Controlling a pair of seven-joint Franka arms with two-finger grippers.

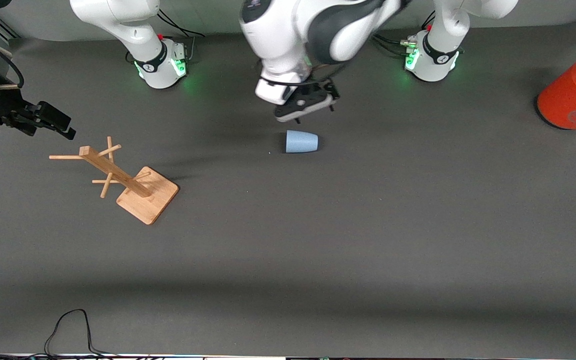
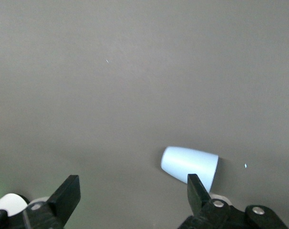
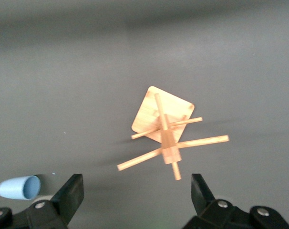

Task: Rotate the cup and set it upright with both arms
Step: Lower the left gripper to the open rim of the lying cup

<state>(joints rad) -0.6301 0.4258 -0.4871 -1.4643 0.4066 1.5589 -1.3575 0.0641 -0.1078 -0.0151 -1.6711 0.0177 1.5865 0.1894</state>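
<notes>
The pale-blue cup lies on its side on the dark mat in the middle of the table, with its mouth toward the right arm's end. My left gripper hangs open well above the mat beside the cup, on the robots' side of it. In the left wrist view the cup sits by one fingertip, outside the gap of the left gripper. My right gripper is open and empty, up over the mat near the wooden rack. The right wrist view shows the cup off to one side of the right gripper.
A wooden rack with pegs stands on its square base toward the right arm's end; it also shows under the right gripper. A large orange-red can stands at the left arm's end. A black cable loops at the table's near edge.
</notes>
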